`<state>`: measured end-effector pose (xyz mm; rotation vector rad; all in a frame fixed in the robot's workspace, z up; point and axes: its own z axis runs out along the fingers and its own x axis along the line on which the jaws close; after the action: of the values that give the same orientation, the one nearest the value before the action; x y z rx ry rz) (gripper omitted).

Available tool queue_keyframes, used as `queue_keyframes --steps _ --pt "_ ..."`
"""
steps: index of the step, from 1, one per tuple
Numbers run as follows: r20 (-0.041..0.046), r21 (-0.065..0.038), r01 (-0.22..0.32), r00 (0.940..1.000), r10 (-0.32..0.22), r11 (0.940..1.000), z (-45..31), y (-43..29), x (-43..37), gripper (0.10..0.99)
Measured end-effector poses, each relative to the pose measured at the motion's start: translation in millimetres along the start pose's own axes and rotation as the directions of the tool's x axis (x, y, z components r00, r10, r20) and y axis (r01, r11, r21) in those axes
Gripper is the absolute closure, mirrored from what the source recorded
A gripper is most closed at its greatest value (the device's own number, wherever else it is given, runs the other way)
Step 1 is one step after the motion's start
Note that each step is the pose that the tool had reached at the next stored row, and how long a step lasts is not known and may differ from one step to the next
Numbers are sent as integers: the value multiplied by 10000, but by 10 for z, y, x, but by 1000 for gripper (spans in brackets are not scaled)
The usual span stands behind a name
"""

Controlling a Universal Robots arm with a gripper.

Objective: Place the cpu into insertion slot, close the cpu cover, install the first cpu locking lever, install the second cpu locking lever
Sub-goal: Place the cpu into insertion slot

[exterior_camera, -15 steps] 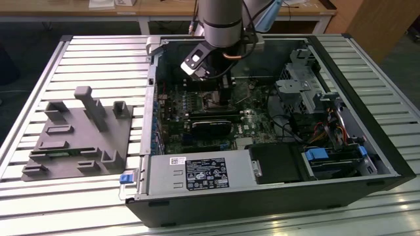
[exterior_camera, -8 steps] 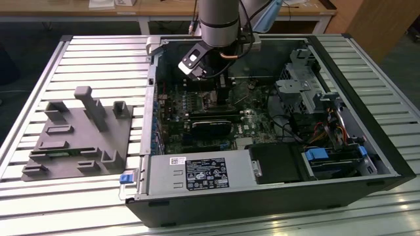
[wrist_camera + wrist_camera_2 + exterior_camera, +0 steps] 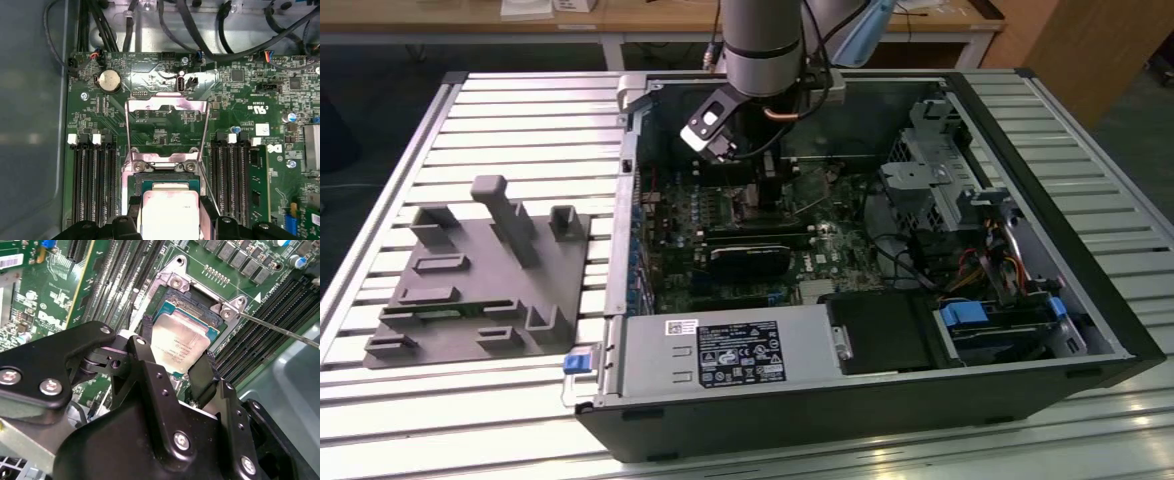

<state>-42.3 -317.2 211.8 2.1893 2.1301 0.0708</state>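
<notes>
One robot arm (image 3: 761, 45) carries one gripper (image 3: 177, 342) with two black fingers (image 3: 200, 377), one against each side of the cpu. One computer case (image 3: 854, 410) lies open on one slatted table (image 3: 400, 150), with one grey fixture block (image 3: 480, 280) at the exterior view's left. Inside are one green motherboard (image 3: 240, 95) and one power supply (image 3: 734, 355) at the near edge. The board holds one cpu (image 3: 170, 215), one insertion slot (image 3: 192, 305), one cpu cover (image 3: 166, 104), one coin battery (image 3: 109, 80), and two banks of memory slots (image 3: 93, 185), one bank on either side of the insertion slot.
</notes>
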Motion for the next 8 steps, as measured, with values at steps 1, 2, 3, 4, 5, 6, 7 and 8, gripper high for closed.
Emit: queue_keyframes --steps 1,2,3,4,5,6,7,8 --pt "8 1 1 10000 -1 10000 13 -2 3 545" --pt "15 2 2 10000 -2 10000 26 -3 5 545" --pt "20 1 3 10000 -3 10000 38 -5 6 545" --pt "25 1 3 10000 -3 10000 48 -7 7 545" --pt "26 1 3 10000 -3 10000 58 -8 8 545" --pt "26 1 3 10000 -3 10000 67 -10 9 545" --pt "25 0 4 10000 -4 10000 76 -11 9 545" --pt "25 0 11 10000 -11 10000 83 -12 10 545"
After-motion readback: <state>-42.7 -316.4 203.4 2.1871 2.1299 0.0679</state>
